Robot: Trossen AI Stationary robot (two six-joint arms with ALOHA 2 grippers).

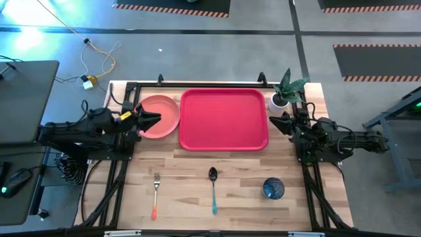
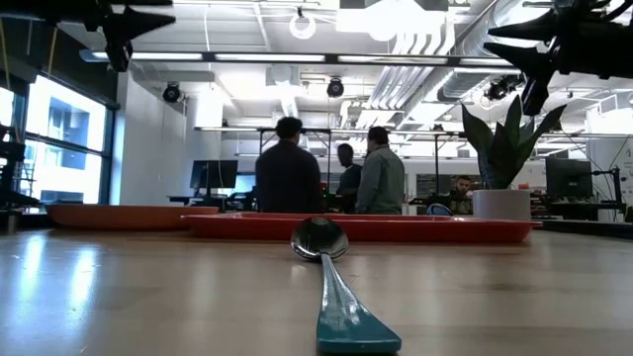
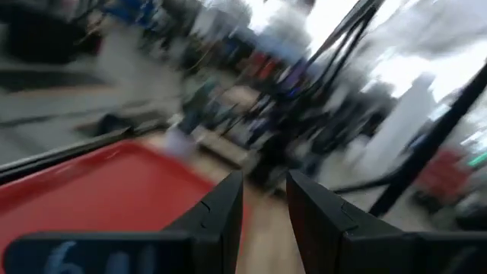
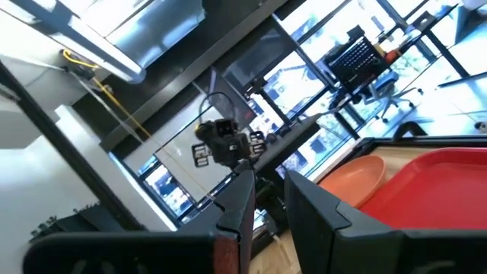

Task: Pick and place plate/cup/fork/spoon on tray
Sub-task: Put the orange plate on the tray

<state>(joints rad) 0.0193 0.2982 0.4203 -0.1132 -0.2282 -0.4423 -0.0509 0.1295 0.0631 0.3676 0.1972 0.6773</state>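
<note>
The red tray lies at the table's far middle, and the pink plate rests flat beside its left edge. The fork, the spoon and the blue cup lie or stand in a row near the front edge. The cup is upright. My left gripper hangs partly open and empty above the plate, its fingers pointing toward the tray. My right gripper hangs partly open and empty just off the tray's right edge, pointing left. In the low view both grippers, left and right, are high above the table.
A white pot with a green plant stands at the far right corner, close behind my right gripper. Black frame rails run along the table's left, right and far edges. Several people stand in the room beyond the table.
</note>
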